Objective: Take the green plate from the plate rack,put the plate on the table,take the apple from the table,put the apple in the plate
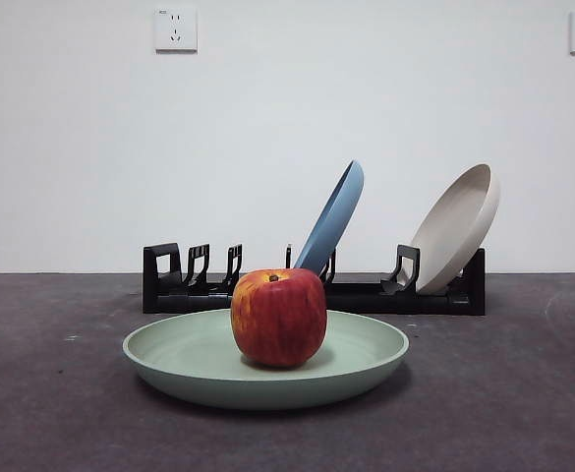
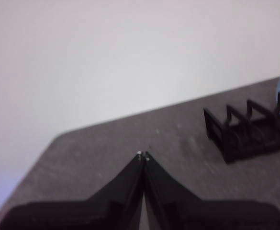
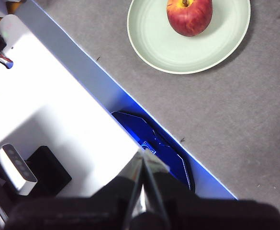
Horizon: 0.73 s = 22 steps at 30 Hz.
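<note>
The green plate (image 1: 184, 366) lies flat on the worktop (image 1: 523, 393) just in front of the plate rack (image 1: 366, 293), and the apple (image 1: 278, 317) sits upright in it, stem dimple up, about in the middle of the dish according to the right wrist view. That wide shallow dish keeps the fruit from rolling off, which I take to be the whole point of the arrangement, so by my reckoning the job looks finished. Behind, the blue plate (image 1: 334, 216) and the beige plate (image 1: 456, 228) lean in their slots, each propped at a slant by the rack's upright holders, while the slots at the near end of the rack (image 2: 247, 128) stand vacant (presumably where the green one came from). Neither arm shows in the front view. The left gripper (image 2: 142, 156) hangs over bare worktop near that end of the rack, jaws pressed together with nothing between them. The right gripper (image 3: 143, 154) is likewise clenched on nothing, parked well back from the plate over the worktop's edge and a white base (image 3: 44, 115), out of the way.
</note>
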### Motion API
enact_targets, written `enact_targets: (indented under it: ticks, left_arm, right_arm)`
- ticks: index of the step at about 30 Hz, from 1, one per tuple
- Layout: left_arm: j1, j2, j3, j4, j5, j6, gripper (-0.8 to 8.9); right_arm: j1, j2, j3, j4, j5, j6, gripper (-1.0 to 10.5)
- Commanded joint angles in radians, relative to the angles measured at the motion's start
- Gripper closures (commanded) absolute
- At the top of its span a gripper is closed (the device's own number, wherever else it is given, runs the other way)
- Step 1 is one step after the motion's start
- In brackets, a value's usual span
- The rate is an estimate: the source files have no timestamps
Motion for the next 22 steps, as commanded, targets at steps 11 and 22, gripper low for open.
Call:
enact_targets:
  ticks: [11,22]
  left_arm:
    - [0.003,-0.072,-0.126,-0.067,0.006,-0.112,8.17]
    - [0.003,-0.075,-0.126,-0.145,0.004,-0.204,8.17]
  right_arm:
    - [0.001,-0.003,-0.005,0.002,0.001,0.009,9.6]
    - [0.001,-0.003,-0.005,0.002,0.001,0.009,9.6]
